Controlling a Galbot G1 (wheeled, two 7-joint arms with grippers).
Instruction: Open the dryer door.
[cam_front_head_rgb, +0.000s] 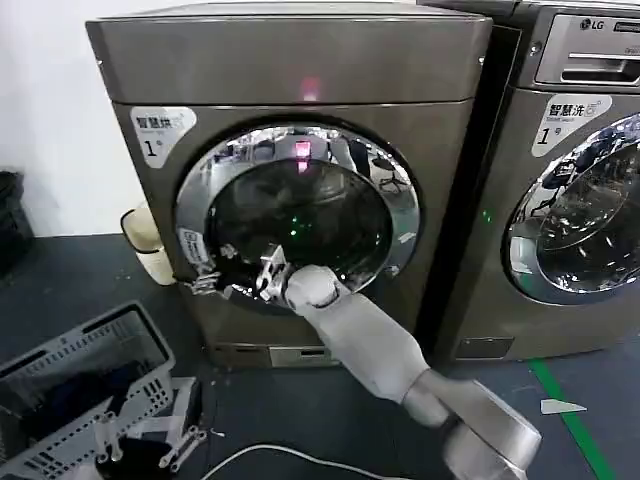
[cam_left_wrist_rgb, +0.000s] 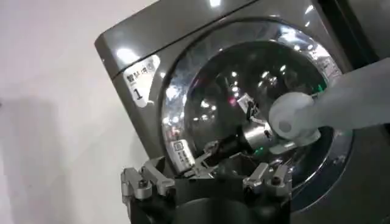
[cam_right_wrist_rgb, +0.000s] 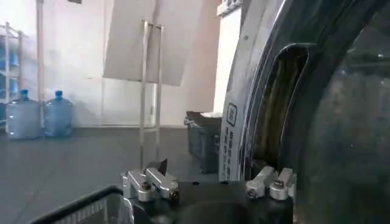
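The dryer door (cam_front_head_rgb: 300, 215) has a wide mirror-chrome ring around dark, almost black glass, with small green and pink light spots on it. The machine body (cam_front_head_rgb: 290, 60) is bronze-grey. A white label (cam_front_head_rgb: 160, 130) with dark characters sits at its upper corner. The right arm (cam_front_head_rgb: 365, 345) is light grey, and the right gripper (cam_front_head_rgb: 225, 278) is silver metal. The neighbour machine (cam_front_head_rgb: 580, 200) is the same bronze-grey, with chrome also. The floor (cam_front_head_rgb: 60, 280) is dark grey, with a green stripe (cam_front_head_rgb: 570, 415). The basket (cam_front_head_rgb: 80, 380) is pale grey
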